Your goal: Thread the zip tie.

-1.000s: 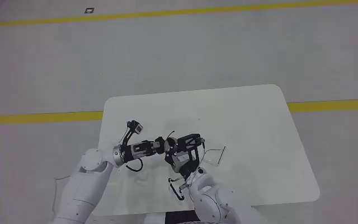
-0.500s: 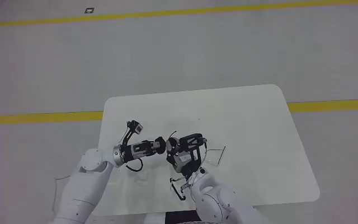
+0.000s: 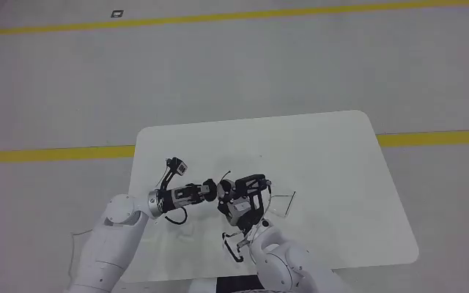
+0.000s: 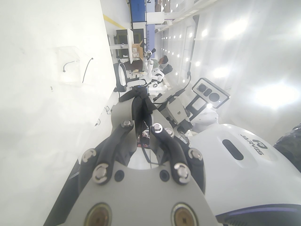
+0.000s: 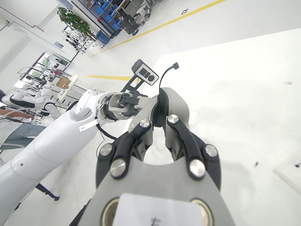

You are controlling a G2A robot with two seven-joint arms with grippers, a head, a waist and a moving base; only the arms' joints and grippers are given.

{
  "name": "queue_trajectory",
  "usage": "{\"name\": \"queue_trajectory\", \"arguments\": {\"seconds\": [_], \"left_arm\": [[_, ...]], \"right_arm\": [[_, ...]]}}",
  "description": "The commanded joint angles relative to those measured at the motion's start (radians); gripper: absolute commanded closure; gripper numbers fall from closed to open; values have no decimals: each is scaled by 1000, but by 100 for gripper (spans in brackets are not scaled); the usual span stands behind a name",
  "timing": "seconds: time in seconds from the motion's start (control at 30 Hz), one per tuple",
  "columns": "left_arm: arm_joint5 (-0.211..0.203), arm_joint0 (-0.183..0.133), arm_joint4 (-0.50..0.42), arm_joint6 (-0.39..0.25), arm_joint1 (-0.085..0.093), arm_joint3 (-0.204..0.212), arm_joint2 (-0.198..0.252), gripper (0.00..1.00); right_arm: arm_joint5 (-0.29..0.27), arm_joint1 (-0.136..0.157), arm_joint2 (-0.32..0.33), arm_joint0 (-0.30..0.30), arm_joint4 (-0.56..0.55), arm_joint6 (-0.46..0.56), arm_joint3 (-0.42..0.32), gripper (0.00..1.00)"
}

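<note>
**A:** Looking threaded to you, that zip tie (image 5: 175, 66)?

**B:** No. It's held up off the table (image 3: 330, 161) by the right gripper (image 5: 160, 101), which is clamped tight on the strap. The head end curls free above the fingers, and nothing is through its slot. The left gripper (image 4: 139, 101) sits right beside it with its fingers pressed together. I can't tell if they pinch the tail.

**A:** So how far along?

**B:** Early, I'd say. The tie is off the table and in hand, so that part's done. What's left is to line the tail up with the head, feed it in and pull it through.

**A:** Counts, quick.

**B:** Zip ties: three. One is in the grip, and two spares (image 4: 86, 68) lie loose in the clear tray (image 4: 70, 77). Trays: one, on the table just beyond the grippers. Grippers: two. Tables: one. Small black specks (image 5: 255, 164) on the tabletop: two I can make out. No idea what they are.
</note>
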Motion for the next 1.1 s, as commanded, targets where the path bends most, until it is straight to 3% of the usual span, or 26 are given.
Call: {"name": "queue_trajectory", "arguments": {"seconds": [0.0,1.07], "left_arm": [[0,0,0,0,0,0,0,100],[0,0,0,0,0,0,0,100]], "right_arm": [[0,0,-3,3,3,0,1,100],[0,-2,23,-33,-33,17,7,100]]}}
